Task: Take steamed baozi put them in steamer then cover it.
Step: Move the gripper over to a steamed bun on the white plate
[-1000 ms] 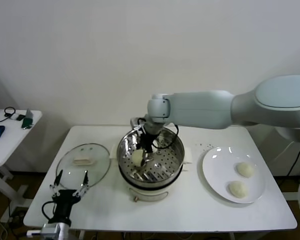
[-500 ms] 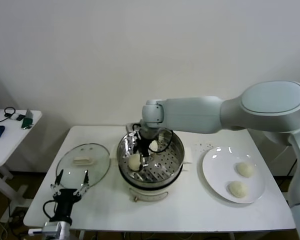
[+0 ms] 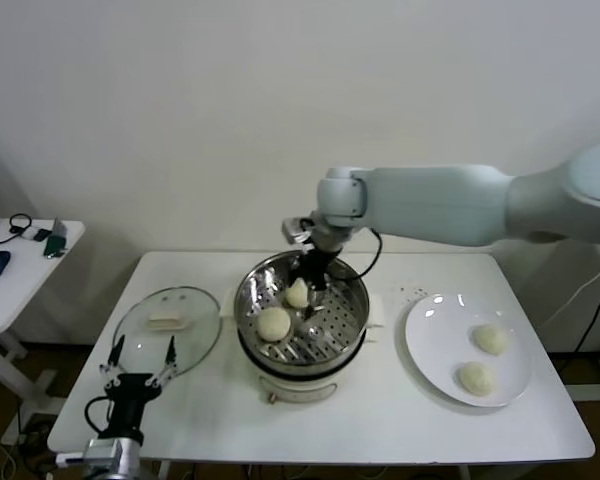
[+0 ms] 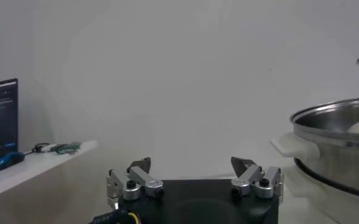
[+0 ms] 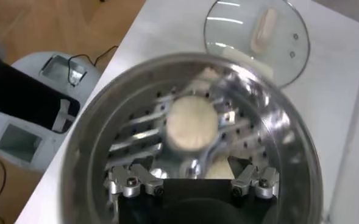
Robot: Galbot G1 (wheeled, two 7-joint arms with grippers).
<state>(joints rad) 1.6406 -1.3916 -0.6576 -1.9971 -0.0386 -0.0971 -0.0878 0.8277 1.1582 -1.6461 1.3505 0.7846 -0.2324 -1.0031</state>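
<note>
We've got the white table with the shiny round steel steamer in the middle, two cream-white baozi buns inside, two more on the right-hand plate. Right gripper hangs spread open over them, gripping nothing; the round clear glass lid lies left, and the left gripper sits open near it.

steamer — shiny perforated steel | cover — clear glass | baozi — smooth, matt

No readable text, labels, brands, numbers or signs appear in any view. A lit screen at the left edge of the left wrist view shows content too small to read.
</note>
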